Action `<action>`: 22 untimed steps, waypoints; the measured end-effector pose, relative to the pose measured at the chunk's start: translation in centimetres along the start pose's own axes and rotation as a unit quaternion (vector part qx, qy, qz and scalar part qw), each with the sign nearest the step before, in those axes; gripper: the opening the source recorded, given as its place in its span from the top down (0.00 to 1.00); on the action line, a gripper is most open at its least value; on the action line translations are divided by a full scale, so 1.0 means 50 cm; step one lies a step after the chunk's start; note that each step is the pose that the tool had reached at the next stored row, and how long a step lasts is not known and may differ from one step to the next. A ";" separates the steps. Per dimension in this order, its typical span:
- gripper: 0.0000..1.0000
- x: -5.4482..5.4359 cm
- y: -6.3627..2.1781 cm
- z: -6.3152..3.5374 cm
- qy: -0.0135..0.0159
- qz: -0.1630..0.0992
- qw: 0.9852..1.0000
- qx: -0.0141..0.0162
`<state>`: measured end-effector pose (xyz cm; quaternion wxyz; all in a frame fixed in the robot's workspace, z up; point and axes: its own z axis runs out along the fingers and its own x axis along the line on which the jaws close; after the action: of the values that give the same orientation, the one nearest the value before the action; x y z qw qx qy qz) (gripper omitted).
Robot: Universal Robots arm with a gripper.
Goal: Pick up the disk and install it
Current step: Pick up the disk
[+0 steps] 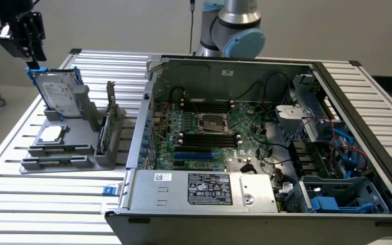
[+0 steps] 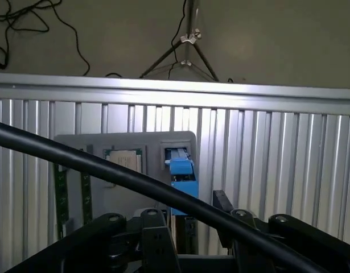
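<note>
While the disk (image 1: 57,97) stood upright in its grey holder (image 1: 80,162) on the bench (image 1: 46,204), the tool (image 1: 35,61) hung just above its blue top rail, jaws apart, gripping nothing. Neither pickup nor installation into the computer case (image 1: 182,189) was done.

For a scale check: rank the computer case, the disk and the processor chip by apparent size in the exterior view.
1. computer case
2. disk
3. processor chip
The differences are plain; no ties.
</note>
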<state>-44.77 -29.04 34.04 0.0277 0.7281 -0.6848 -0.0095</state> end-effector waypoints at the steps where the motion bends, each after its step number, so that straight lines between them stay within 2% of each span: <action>1: 0.56 0.000 0.000 0.000 0.002 -0.008 1.000 0.000; 4: 0.56 0.000 0.000 0.001 0.008 -0.029 1.000 -0.001; 8: 0.56 0.000 0.000 0.001 0.018 -0.052 0.998 -0.001; 10: 0.56 0.000 0.003 0.004 0.020 -0.056 0.998 -0.001; 12: 0.56 -0.001 0.012 0.010 0.021 -0.057 0.998 0.000; 14: 0.56 -0.002 0.020 0.015 0.021 -0.058 0.998 0.004; 19: 0.56 -0.002 0.023 0.021 0.024 -0.062 0.998 0.023; 22: 0.56 -0.002 0.022 0.028 0.025 -0.062 0.997 0.030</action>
<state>-45.96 -29.05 32.70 0.0222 0.7696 -0.6376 0.0281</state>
